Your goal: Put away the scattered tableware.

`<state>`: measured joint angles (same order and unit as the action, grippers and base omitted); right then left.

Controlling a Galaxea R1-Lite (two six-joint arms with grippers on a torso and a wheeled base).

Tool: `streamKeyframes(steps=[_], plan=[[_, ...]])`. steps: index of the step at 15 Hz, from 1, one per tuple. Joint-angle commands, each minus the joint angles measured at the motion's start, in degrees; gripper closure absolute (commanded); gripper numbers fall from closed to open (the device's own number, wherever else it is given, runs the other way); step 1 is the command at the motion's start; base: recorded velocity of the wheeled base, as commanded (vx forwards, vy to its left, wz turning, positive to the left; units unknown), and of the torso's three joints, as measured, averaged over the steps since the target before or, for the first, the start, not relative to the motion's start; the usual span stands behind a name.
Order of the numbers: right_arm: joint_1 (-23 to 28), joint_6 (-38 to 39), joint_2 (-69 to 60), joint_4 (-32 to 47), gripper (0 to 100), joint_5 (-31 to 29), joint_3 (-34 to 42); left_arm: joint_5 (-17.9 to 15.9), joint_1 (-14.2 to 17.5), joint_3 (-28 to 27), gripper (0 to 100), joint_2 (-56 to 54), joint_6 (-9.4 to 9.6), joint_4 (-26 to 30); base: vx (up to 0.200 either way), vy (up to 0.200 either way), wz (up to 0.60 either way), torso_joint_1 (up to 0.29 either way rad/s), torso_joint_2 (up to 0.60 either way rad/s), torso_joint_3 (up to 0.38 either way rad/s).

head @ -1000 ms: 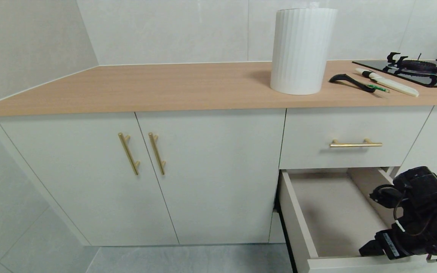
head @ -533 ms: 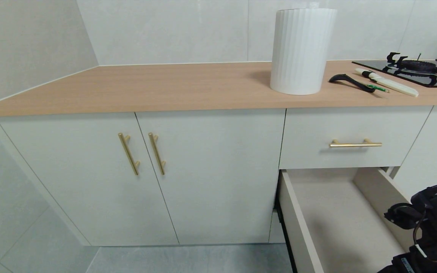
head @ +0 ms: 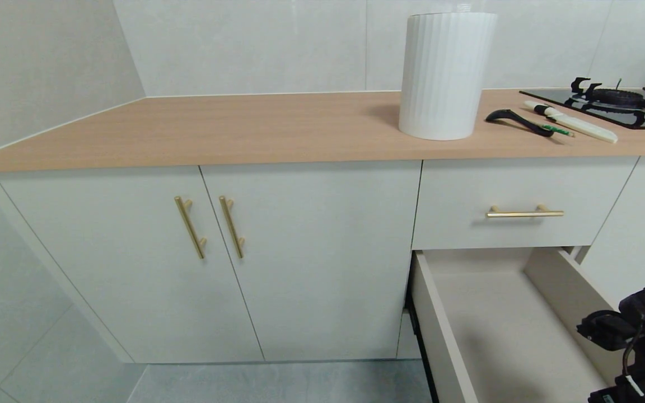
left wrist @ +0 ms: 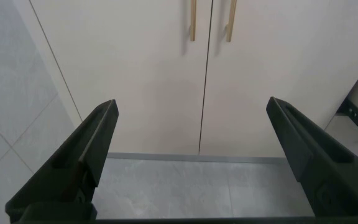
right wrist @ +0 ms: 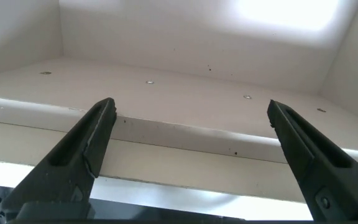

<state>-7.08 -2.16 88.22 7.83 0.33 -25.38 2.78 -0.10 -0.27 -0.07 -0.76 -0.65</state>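
Right end effector (right wrist: 191,155): fingers spread wide, nothing between them, low down at the open drawer (head: 440,330), facing a pale panel of it. Right arm (head: 636,336) sits at the drawer's right wall. Left end effector (left wrist: 191,162): also wide and empty, pointing at the double cabinet doors (left wrist: 204,74) and the floor, well apart from the tableware.

The tableware is up on the surface (head: 244,126), above and beyond the right end effector, between the white ribbed canister (head: 445,75) and the hob (head: 616,98). It consists of a black curved utensil (head: 518,121), a thin green-tipped stick (head: 557,131) just beside it, and a long cream knife-like piece (head: 571,120). Their long axes run slantwise, far-left to near-right in the head view. The drawer looks empty, so nothing is stowed yet. The right arm is clearly nearer, so the pick is likely its job: up first, then over. No readable writing on any piece.
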Motion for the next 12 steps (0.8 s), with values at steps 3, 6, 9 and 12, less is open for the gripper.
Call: streamKeyframes(steps=[3, 6, 9, 12], plan=[[0.1, 0.0, -2.6, -2.1, 0, 0.0, -0.4, 0.0, 0.0, 0.0, 0, 0.1, -0.04, -0.1, 0.0, 0.0, 0.0, 0.0, 0.0, 0.0], [0.1, -0.1, -12.5, -4.1, 0, 0.0, -6.5, 0.0, 0.0, 0.0, 0, 0.1, -0.04, 0.0, 0.0, 0.0, 0.0, 0.0, 0.0, 0.0], [1.0, -1.7, -15.2, -3.3, 0, 0.5, -19.4, 0.0, 0.0, 0.0, 0, 0.1, -0.04, -0.1, 0.0, 0.0, 0.0, 0.0, 0.0, 0.0], [1.9, -4.5, -11.8, -3.4, 0, 1.7, -26.2, 0.0, 0.0, 0.0, 0, 0.1, 0.05, -0.1, 0.0, 0.0, 0.0, 0.0, 0.0, 0.0]])
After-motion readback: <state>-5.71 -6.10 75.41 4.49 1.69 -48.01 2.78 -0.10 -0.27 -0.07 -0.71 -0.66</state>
